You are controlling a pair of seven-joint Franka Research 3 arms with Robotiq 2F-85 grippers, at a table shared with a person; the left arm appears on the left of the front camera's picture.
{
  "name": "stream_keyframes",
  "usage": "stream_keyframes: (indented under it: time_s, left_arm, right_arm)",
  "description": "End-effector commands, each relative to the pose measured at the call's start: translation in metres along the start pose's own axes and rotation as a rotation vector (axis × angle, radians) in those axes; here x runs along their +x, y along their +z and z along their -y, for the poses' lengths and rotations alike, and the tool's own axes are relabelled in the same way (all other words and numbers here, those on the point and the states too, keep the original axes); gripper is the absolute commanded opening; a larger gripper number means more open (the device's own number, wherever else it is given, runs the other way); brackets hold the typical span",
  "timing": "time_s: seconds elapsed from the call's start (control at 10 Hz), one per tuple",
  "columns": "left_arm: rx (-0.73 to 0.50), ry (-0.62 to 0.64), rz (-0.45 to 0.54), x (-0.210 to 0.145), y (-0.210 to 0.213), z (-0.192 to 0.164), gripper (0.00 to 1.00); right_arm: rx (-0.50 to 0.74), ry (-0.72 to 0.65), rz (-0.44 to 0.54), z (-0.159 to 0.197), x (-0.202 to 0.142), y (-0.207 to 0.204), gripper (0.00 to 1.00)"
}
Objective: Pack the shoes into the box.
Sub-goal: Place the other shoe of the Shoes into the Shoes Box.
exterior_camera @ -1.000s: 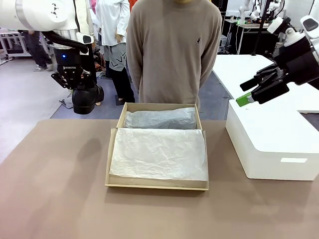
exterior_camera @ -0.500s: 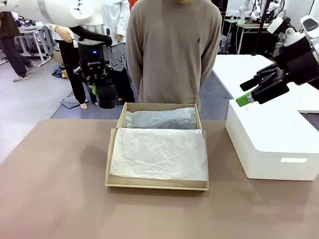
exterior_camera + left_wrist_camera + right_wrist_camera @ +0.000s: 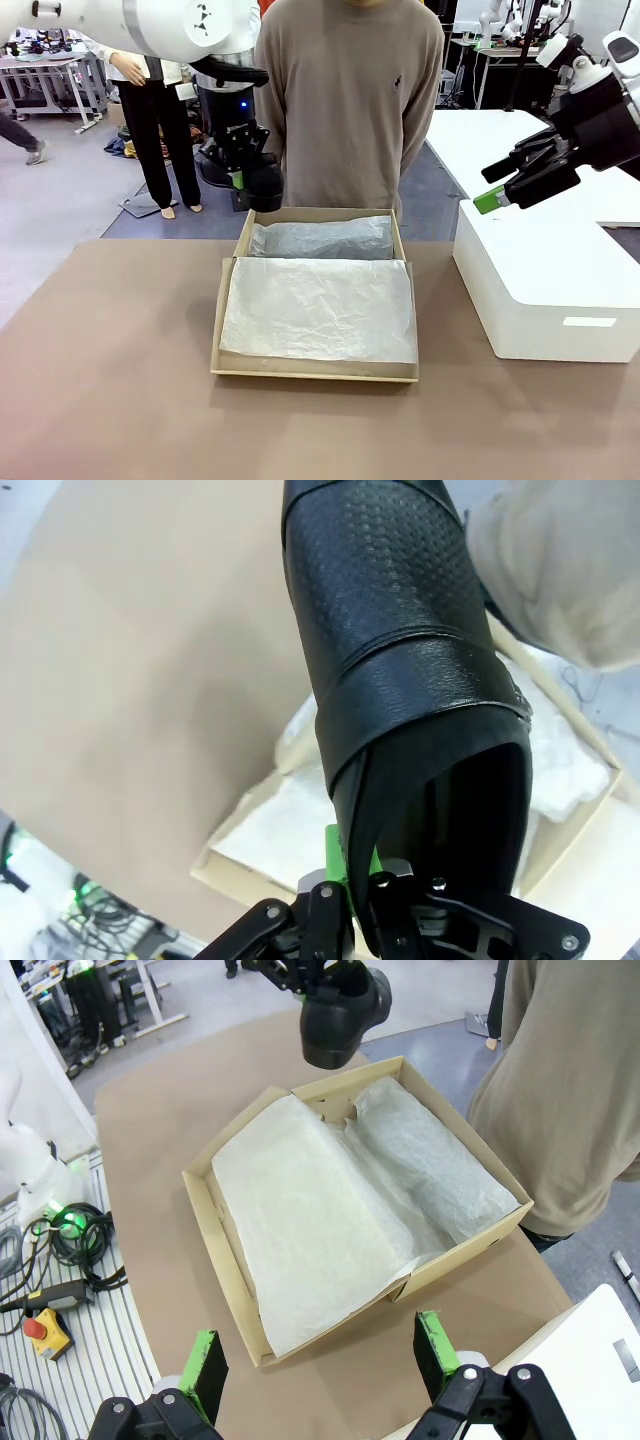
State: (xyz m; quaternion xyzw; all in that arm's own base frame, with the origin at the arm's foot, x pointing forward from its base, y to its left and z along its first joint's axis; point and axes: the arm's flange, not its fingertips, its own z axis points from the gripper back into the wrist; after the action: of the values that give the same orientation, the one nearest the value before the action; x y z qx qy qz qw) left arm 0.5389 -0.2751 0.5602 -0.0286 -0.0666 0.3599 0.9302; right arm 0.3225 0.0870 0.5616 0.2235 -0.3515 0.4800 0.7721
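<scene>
1. The cardboard shoebox [image 3: 315, 371] is lying open mid-table, with tissue paper [image 3: 320, 310] lining it.
2. One black shoe [image 3: 400, 650] is hanging above the box's far-left corner, its opening rim pinched by the left gripper [image 3: 352, 885].
3. The right gripper [image 3: 320, 1355] is standing spread and empty.
4. Risk: the thin edge grip is likely allowing swing, so the toe could snag the wall or tissue.

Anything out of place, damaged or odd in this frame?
Nothing stands out. The box lies open and undamaged, tissue paper inside its walls; the left hand grips a black shoe by its rim near the far corner.
</scene>
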Motion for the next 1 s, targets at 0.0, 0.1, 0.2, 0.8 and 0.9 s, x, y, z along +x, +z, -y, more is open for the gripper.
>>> stream_keyframes:
  time_s: [0.0,0.1,0.2,0.8,0.9]
  left_arm:
    - [-0.027,-0.009,-0.003,-0.003,-0.001,-0.002,0.0]
    - [0.0,0.0,0.0,0.0,0.0,0.0,0.0]
    - [0.0,0.0,0.0,0.0,0.0,0.0,0.0]
    - [0.01,0.197,0.023,-0.025,-0.001,0.018,0.0]
    - [0.018,0.256,0.014,-0.041,0.002,0.03,0.0]
  right_arm:
    - [0.015,0.021,0.026,0.003,0.002,-0.001,1.0]
    - [0.015,0.021,0.026,0.003,0.002,-0.001,1.0]
    - [0.015,0.021,0.026,0.003,0.002,-0.001,1.0]
    - [0.015,0.021,0.026,0.003,0.002,-0.001,1.0]
    - [0.015,0.021,0.026,0.003,0.002,-0.001,1.0]
